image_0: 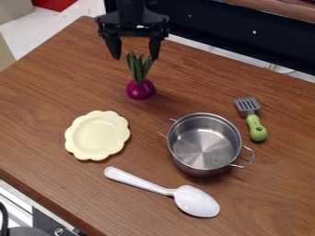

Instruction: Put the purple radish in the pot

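Observation:
At the top of the camera view my gripper (135, 54) hangs with its two fingers spread apart and nothing held between them. Just below it is the purple radish (141, 89), a round purple bulb with green leaves pointing up toward the fingertips. The leaf tips lie near the right finger; whether they touch it I cannot tell. A silver metal pot (205, 143) with two loop handles stands right of centre, lower right of the radish. Its inside shows bare metal.
A pale yellow scalloped plate (97, 135) lies left of the pot. In front of the pot is a white spoon (196, 201). A spatula with a green handle (256, 128) lies to the pot's right. The wooden table's (37, 152) near edge runs across the lower left.

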You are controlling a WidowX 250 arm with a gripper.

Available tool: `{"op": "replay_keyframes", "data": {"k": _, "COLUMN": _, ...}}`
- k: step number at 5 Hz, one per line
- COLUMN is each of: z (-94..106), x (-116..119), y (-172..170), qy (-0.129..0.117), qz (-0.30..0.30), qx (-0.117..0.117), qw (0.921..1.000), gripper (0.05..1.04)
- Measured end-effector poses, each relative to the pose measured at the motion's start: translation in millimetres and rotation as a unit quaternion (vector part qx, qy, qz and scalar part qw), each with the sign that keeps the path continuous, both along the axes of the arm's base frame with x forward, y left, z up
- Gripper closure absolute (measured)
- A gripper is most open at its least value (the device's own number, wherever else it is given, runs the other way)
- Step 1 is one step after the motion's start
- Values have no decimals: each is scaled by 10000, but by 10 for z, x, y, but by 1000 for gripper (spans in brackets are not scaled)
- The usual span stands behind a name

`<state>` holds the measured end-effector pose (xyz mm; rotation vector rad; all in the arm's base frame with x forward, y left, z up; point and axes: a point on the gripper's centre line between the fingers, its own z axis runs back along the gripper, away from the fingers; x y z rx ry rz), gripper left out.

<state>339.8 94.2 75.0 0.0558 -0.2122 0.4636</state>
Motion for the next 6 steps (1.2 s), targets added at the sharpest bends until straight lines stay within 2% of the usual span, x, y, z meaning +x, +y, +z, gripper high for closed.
{"op": "replay_keyframes", "data": {"k": 1, "z": -100, "x": 39, "y": -20, "qy": 38, "qz": 116, "qx": 149, "qw": 9998, "gripper": 83}}
{"op": "replay_keyframes", "data": {"k": 2, "z": -133, "x": 75, "y": -50, "qy": -10, "qz": 138, "qx": 277, "qw": 9995, "gripper": 130}}
{"op": "replay_keyframes", "data": {"k": 4, "z": -140, "x": 81, "y": -47, "qy": -39, "qz": 182, "qx": 264, "qw": 9995, "gripper": 703}}
{"op": "replay_keyframes", "data": {"k": 5, "z": -181, "x": 71, "y": -50, "qy": 45, "qz": 176, "qx": 263, "qw": 9995, "gripper": 922}}
{"op": "replay_keyframes", "data": {"k": 6, "z": -176, "x": 84, "y": -18, "qy": 15, "qz": 173, "qx": 415, "qw": 9990, "gripper": 1016}}
